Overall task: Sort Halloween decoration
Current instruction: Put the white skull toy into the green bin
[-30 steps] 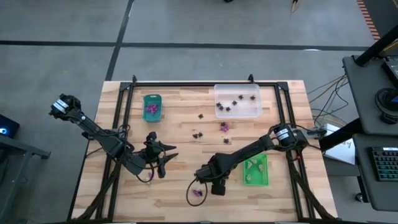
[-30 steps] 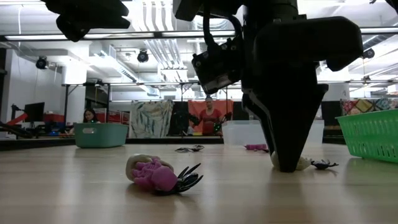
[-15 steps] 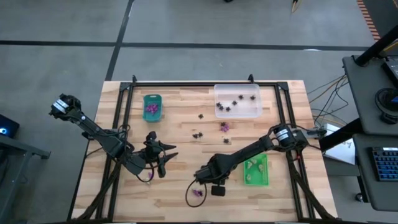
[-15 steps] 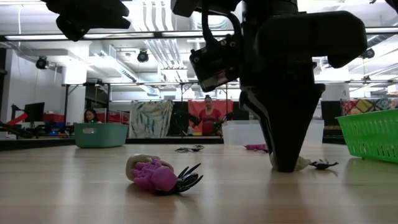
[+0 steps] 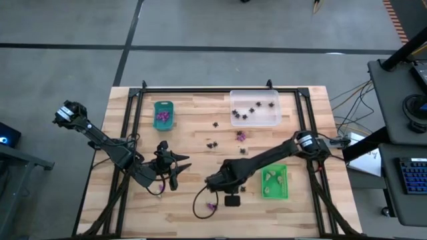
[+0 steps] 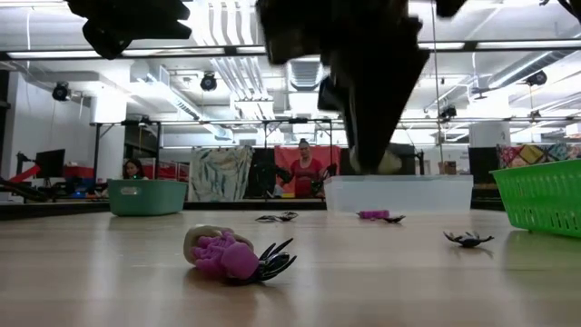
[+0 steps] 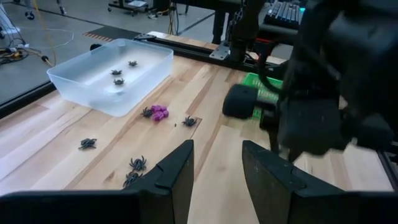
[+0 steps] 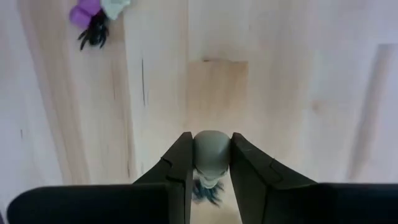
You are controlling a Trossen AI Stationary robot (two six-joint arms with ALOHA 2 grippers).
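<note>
Both arms are dark, near black, built of slim links joined by rounder, bulkier joints. The left arm (image 5: pixel 100 143) has a pale, silvery ring at its base joint and a thin dark cable looping beside its forearm. The right arm (image 5: pixel 267 160) carries a similar pale ring with a white disc at its base joint, and a thin black cable (image 5: pixel 199 203) curls down from near its wrist. The left gripper (image 7: pixel 214 177) has two flat, matte black fingers (image 7: pixel 177 180) with angular, stepped inner edges. The right gripper (image 8: pixel 210 163) has the same black fingers (image 8: pixel 180 165), tapering to blunt tips.
</note>
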